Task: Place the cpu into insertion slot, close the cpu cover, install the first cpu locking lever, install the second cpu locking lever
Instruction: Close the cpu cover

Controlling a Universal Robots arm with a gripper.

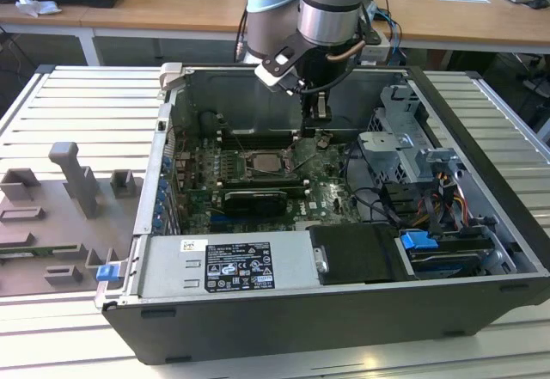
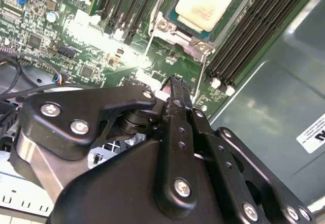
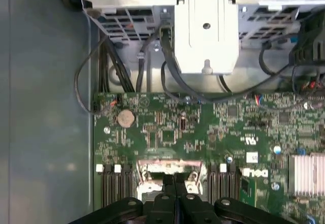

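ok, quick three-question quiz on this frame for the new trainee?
1. True or false: the cpu sits in the insertion slot.
2. Fill in: in the exterior view, the gripper hangs to that view's ____ of the insertion slot.
3. Pick one. The gripper is: A open wide, B shut with nothing held, C clamped on the cpu.
Key: 1 true; 2 right; 3 B.

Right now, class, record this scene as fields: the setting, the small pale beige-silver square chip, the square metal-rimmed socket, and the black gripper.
setting: open dark grey computer case on a slatted pale table
cpu: pale beige-silver square chip, lying flat in the insertion slot
insertion slot: square metal-rimmed socket on the green motherboard
gripper: black, fingers shut, nothing seen between them, over the motherboard beside the slot
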